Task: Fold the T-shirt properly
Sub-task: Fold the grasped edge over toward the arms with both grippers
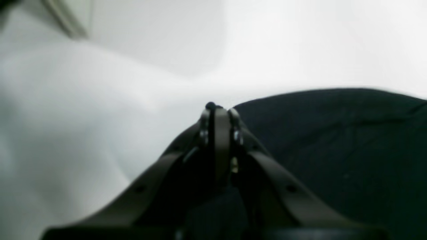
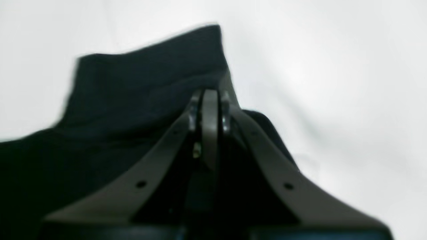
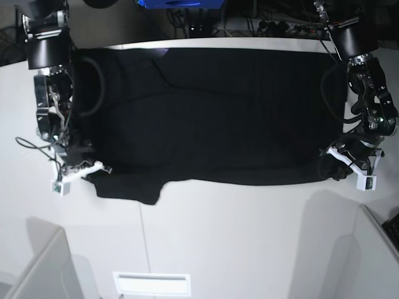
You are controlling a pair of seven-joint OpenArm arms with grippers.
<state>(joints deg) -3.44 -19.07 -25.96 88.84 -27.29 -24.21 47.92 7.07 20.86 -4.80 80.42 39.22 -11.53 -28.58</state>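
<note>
The black T-shirt lies spread wide across the white table, its plain dark side up. My left gripper is at the shirt's near right corner. In the left wrist view this gripper is shut, a bit of black cloth shows at its tips, and the shirt runs off to the right. My right gripper is at the near left corner, beside a sleeve. Close up, the right gripper is shut with the shirt bunched up around and behind its fingertips.
Grey partition panels stand at the near left and near right corners. A white slot plate lies at the table's front edge. Cables and a blue box sit behind the far edge.
</note>
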